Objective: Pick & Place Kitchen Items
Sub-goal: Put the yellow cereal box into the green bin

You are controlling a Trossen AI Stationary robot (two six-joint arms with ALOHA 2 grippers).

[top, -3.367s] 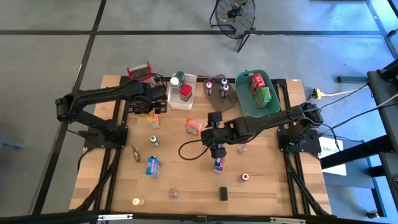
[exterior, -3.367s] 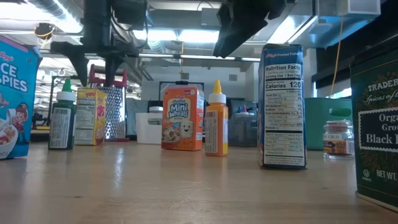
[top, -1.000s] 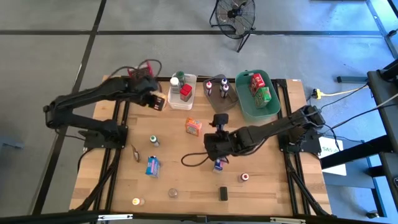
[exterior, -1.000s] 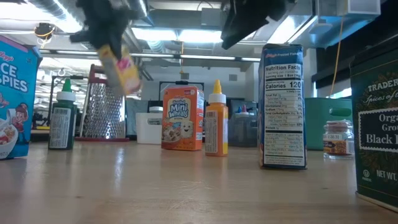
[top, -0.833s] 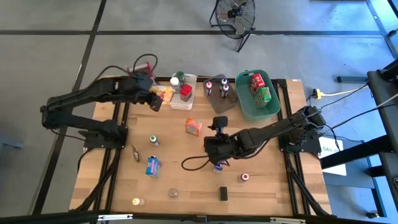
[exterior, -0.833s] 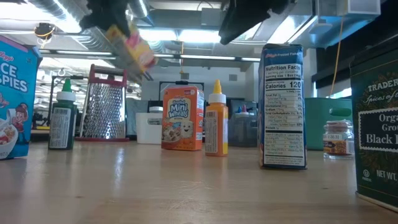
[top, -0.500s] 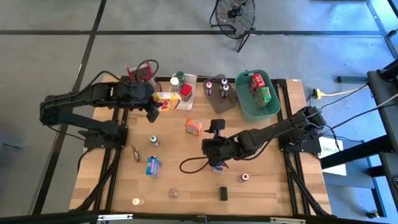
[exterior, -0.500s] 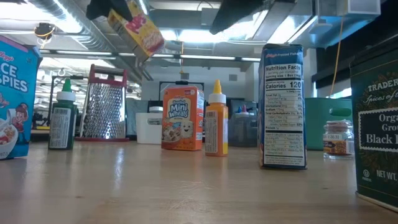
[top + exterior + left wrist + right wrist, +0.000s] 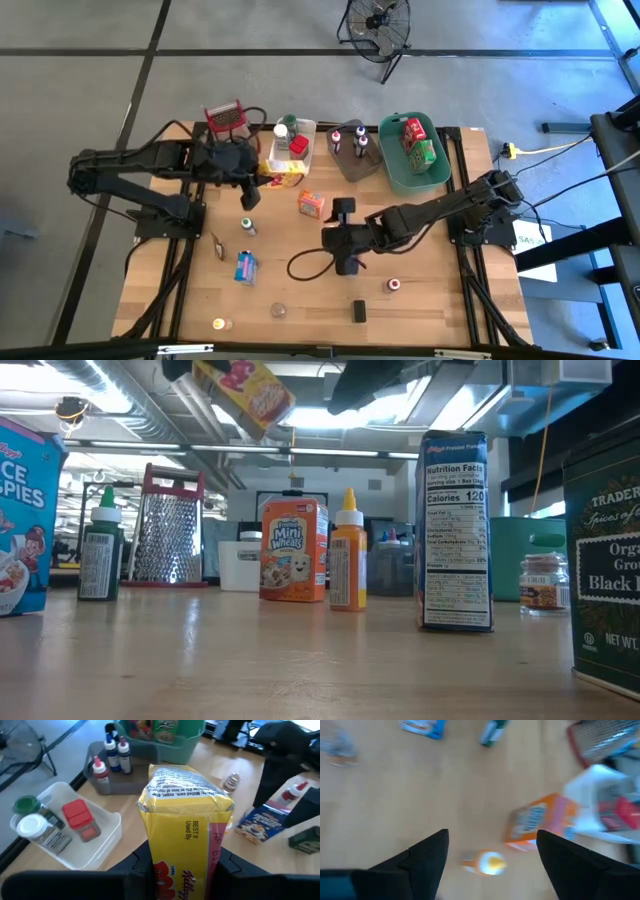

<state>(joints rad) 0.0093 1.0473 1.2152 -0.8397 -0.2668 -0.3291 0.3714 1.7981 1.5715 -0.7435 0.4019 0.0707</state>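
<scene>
A yellow cereal box [image 9: 185, 820] hangs in the air beside the white bin [image 9: 292, 150], with my left gripper [image 9: 264, 179] shut on it. In the low view the box [image 9: 250, 390] shows tilted, high above the table. My right gripper [image 9: 492, 832] is open over the middle of the table [image 9: 335, 240], above an orange-capped bottle [image 9: 487, 862] and near the orange Mini Wheats box [image 9: 311, 204]. It touches nothing. The white bin holds jars with green, white and red caps. My left gripper pinches the yellow box between its two fingers [image 9: 227, 865], on two opposite sides [image 9: 152, 857] at the end nearest the wrist. The fingers come slanting down from the table's left and lie along the box. It is lifted clear and sticks out ahead of them, tilted.
A grater [image 9: 225, 115] stands at the far left. A grey bin [image 9: 348, 150] with bottles and a green bin [image 9: 413, 152] with boxes stand at the far edge. A green bottle [image 9: 247, 226], a blue box [image 9: 244, 266], small jars and a black tin [image 9: 359, 311] stand on the near half.
My left gripper has carried the yellow box up and toward the table's right, from beside the grater to the near side of the white bin. It rolled on the way, so the box has tipped. My right gripper has moved a little toward the table's near side and stays open.
</scene>
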